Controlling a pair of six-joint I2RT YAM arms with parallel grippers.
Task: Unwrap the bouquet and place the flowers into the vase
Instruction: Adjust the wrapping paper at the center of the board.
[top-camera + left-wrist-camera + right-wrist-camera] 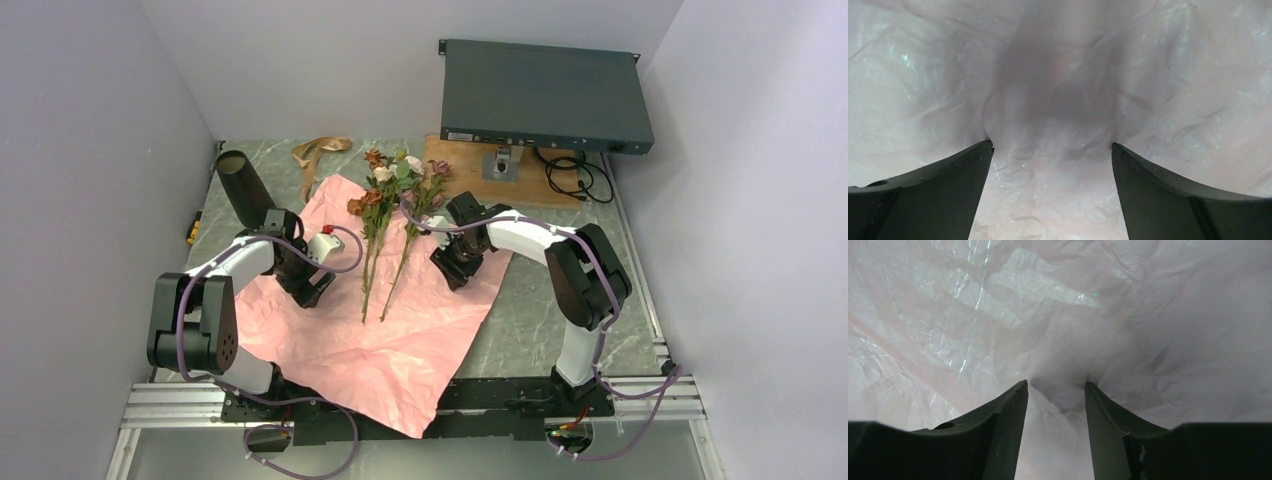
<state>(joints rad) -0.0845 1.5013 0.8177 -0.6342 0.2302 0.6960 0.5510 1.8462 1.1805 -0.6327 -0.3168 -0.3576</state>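
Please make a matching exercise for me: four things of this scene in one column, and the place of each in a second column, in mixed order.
1 vase
2 ribbon
3 flowers
4 grey box

A on the pink paper
B far right, over a wooden board
C at the far left
D just beyond the paper's far edge

Pairs: 1C, 2D, 3A, 4B
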